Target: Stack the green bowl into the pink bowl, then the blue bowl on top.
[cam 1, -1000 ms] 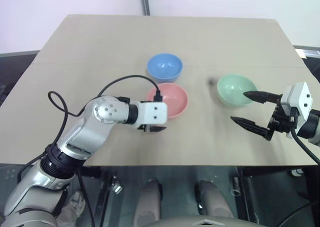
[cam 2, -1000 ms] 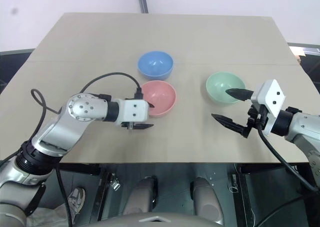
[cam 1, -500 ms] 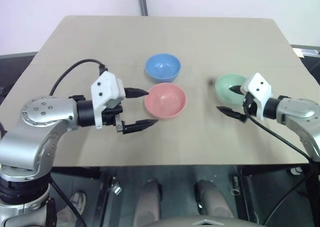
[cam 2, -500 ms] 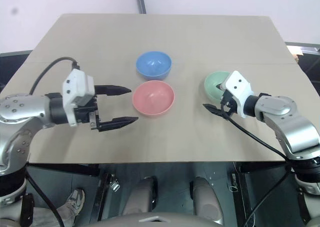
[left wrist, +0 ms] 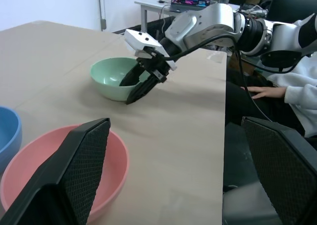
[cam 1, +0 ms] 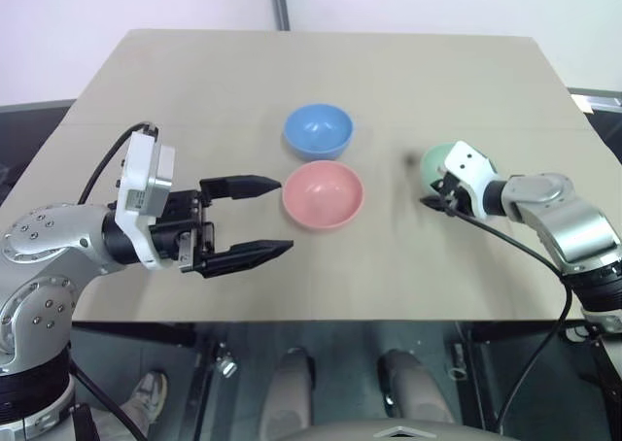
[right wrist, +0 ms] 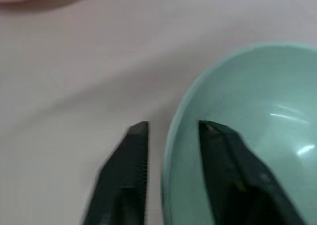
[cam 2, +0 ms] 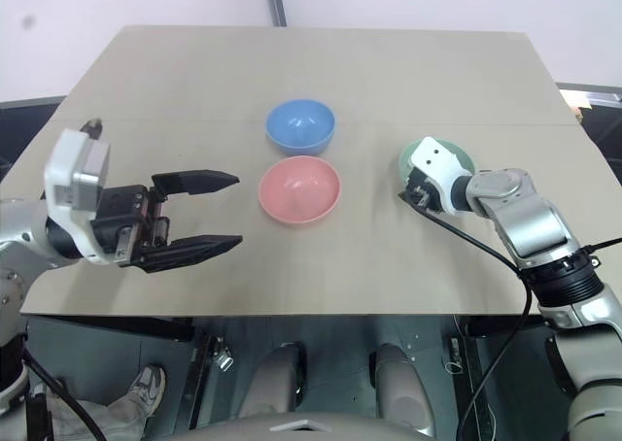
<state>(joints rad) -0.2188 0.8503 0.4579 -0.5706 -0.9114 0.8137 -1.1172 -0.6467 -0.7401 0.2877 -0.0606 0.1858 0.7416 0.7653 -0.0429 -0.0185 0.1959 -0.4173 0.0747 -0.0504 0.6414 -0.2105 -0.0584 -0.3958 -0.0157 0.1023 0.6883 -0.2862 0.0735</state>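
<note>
The green bowl [right wrist: 237, 131] sits upright on the tan table [cam 1: 321, 72], toward the robot's right side and well apart from the other 2 bowls. The right gripper [right wrist: 168, 131] straddles its near rim, 1 finger inside the bowl and 1 outside against the wall; a narrow gap shows between the outer finger and the rim, so whether the wall is already pinched I cannot tell. In the left wrist view the same gripper [left wrist: 140, 80] angles down into the bowl [left wrist: 111, 79], which rests flat on the table.

The pink bowl [cam 1: 323, 194] stands near the middle of the table, empty and upright. The blue bowl [cam 1: 318, 131] is just beyond it, on the far side, close beside it but not touching, also empty.

The left gripper [cam 1: 255, 218] hovers above the table on the robot's left, pointing sideways toward the pink bowl, its 2 fingers spread wide apart with nothing between them. Its upper fingertip lies near the pink bowl's rim without touching it
</note>
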